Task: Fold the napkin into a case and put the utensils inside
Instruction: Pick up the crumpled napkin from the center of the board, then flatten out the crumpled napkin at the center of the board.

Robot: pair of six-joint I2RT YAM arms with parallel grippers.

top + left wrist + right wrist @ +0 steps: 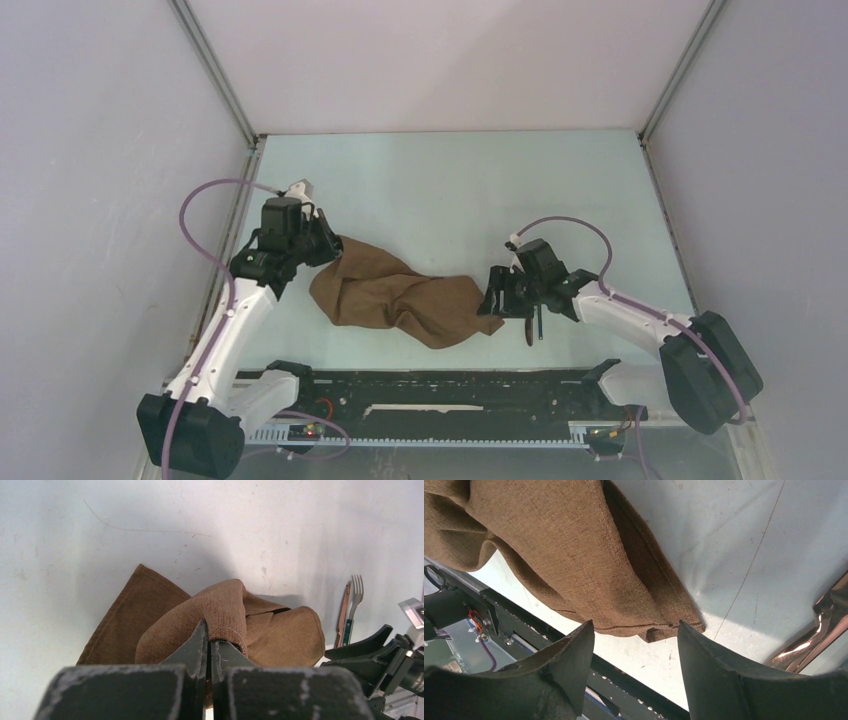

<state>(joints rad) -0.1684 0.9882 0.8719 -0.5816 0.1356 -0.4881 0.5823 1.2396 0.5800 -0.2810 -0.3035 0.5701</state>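
Crosswise, the napkin [400, 295] runs from the pinching left hand [208, 634] toward the wide-open right hand [636, 628].

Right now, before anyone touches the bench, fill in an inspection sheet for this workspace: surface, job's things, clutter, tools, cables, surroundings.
Surface: pale table, with fine scratches.
Job's things: brown napkin crumpled between the arms, not yet folded into a case; fork and knife lie side by side on the table, outside the cloth.
Clutter: nothing seen.
Tools: left tool shut on a fold of the napkin; right tool open, at the napkin's far corner, not gripping.
Cables: purple cables loop along each arm.
Surroundings: plain walls; black rail along the near edge.
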